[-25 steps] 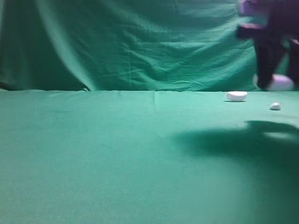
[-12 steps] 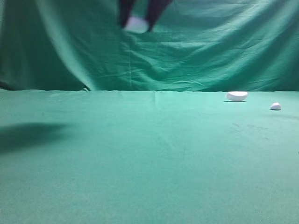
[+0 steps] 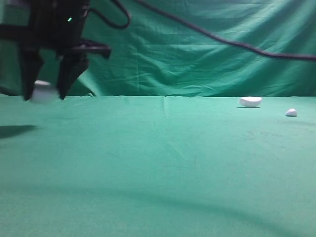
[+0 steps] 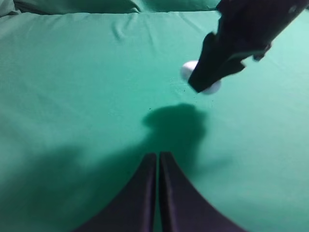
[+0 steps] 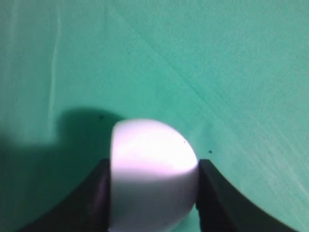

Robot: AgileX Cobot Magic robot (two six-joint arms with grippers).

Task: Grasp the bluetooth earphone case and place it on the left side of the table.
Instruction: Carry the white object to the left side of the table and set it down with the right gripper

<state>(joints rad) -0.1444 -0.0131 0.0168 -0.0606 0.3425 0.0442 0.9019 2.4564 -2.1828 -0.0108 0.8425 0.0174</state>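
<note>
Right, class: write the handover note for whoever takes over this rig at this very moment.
Right tool: reached across to the table's left, closed on the bluetooth earphone case, held above the green table.
Left tool: shut, empty, low over the cloth nearby.
Smaller white oval piece and tiny white bud lie far right, untouched.
Done: case grasped and carried to the left side.
Left: lower it, release, withdraw.
</note>
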